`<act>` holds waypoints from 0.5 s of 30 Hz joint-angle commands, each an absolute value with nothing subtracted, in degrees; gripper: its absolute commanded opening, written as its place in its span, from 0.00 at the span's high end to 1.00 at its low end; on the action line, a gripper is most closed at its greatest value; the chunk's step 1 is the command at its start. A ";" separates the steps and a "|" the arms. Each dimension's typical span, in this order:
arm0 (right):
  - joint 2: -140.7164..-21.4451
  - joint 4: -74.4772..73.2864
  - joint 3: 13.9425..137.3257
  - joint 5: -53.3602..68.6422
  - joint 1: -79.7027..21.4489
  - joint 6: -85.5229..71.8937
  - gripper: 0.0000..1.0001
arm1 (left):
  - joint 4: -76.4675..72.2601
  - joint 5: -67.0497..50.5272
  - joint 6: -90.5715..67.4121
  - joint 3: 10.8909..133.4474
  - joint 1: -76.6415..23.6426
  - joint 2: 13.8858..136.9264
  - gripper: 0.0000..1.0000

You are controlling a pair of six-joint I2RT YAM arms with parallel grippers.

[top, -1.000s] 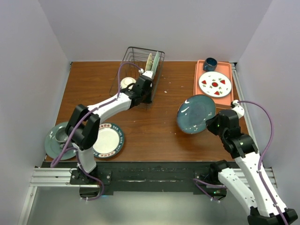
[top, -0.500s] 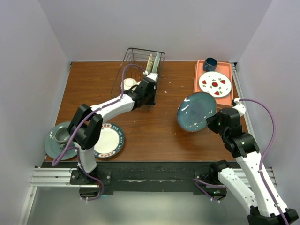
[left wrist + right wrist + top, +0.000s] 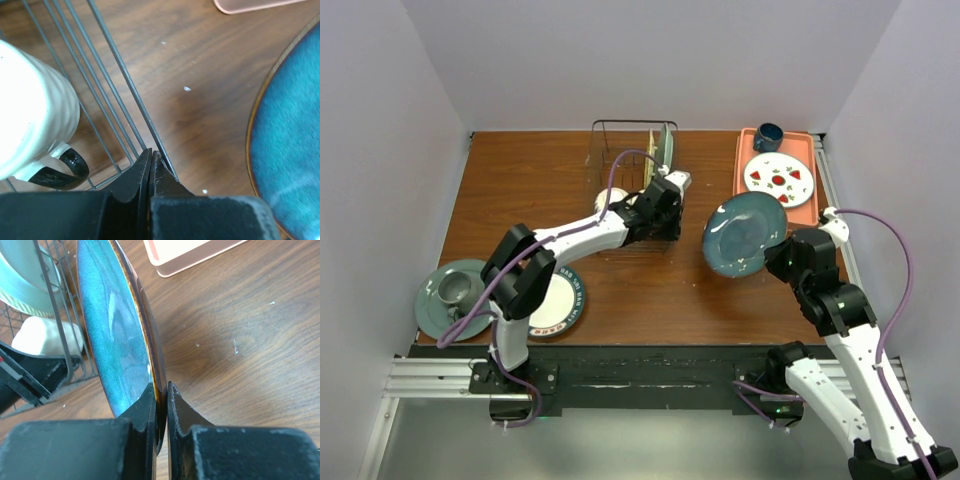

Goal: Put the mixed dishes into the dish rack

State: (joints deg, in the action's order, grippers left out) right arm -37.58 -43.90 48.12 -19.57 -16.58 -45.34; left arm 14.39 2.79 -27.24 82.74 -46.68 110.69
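Note:
The dish rack point(image 3: 620, 124), dark wire, stands at the table's back centre. It holds a cream mug point(image 3: 30, 110) with a dark handle and an upright pale green plate point(image 3: 665, 148). My left gripper point(image 3: 672, 190) is at the rack's near right corner, jaws pressed shut point(image 3: 151, 152). A rack wire point(image 3: 125, 75) runs against its right finger; I cannot tell if the wire is pinched. My right gripper point(image 3: 772, 256) is shut on the rim of a teal-blue plate point(image 3: 742, 232), held on edge point(image 3: 115, 325) above the table, right of the rack. A blue-rimmed white plate point(image 3: 555, 300) lies front left.
A grey-green plate point(image 3: 430, 310) with a small cup on it lies at the front left edge. A salmon tray point(image 3: 745, 190) at the back right holds a dark blue mug point(image 3: 768, 135) and a white plate point(image 3: 778, 180) with red marks.
The left gripper closed and swung right, and the rack turned and slid right with it. The right arm held the teal plate roughly in place.

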 commanded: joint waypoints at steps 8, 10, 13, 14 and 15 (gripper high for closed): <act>-35.77 -36.04 55.11 -23.64 -16.70 -45.97 1.00 | 10.37 -7.03 -31.37 84.02 -50.98 113.73 1.00; -35.86 -36.04 55.28 -23.73 -16.70 -45.97 1.00 | 11.33 -6.42 -31.46 84.72 -50.98 113.99 1.00; -36.12 -35.60 55.63 -23.82 -16.61 -45.53 1.00 | 13.88 -2.73 -30.94 85.43 -50.89 112.42 1.00; -36.30 -35.51 56.24 -23.99 -16.70 -45.27 1.00 | 14.67 -0.38 -30.76 85.69 -50.63 111.80 1.00; -36.73 -35.25 56.60 -23.91 -16.70 -45.09 1.00 | 16.33 -0.09 -30.24 85.95 -50.54 110.58 0.93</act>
